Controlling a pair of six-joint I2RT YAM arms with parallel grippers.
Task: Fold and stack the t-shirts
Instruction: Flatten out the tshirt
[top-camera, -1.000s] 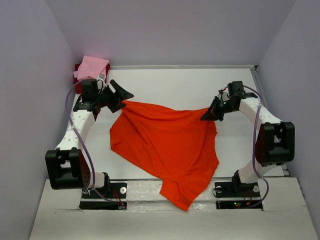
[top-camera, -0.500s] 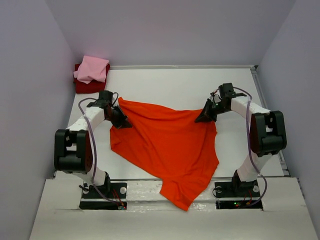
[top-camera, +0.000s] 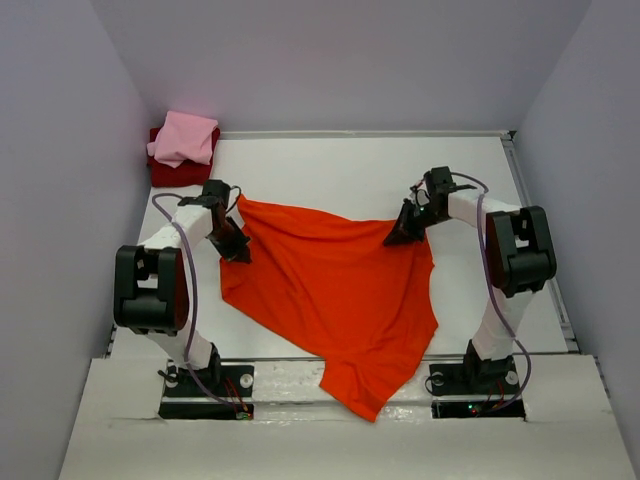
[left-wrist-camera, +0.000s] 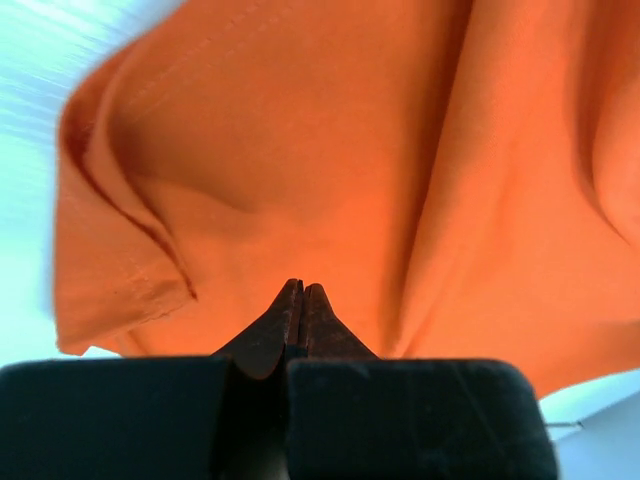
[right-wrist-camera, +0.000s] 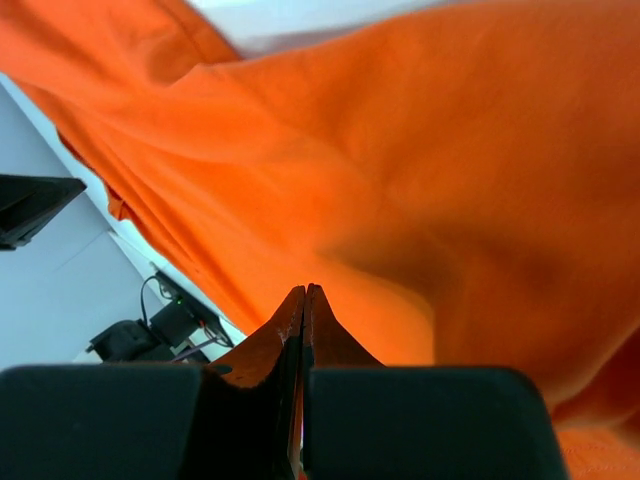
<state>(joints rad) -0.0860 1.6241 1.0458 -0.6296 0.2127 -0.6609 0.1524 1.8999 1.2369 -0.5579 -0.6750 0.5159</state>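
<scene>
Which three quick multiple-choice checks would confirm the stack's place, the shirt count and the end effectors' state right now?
1. Where does the pink t-shirt lie?
A) on the dark red t-shirt at the table's far left corner
B) at the near edge
C) at the far right corner

2. How many t-shirts are in view?
A) two
B) three
C) four

3. How do the left end effector and right end effector stand?
A) both open
B) both shut above the orange-red t-shirt
C) only the left shut

Key:
1 A, the top view shows pink on dark red there.
2 B, pink, dark red and orange-red.
3 B, each wrist view shows closed fingers above orange cloth.
</scene>
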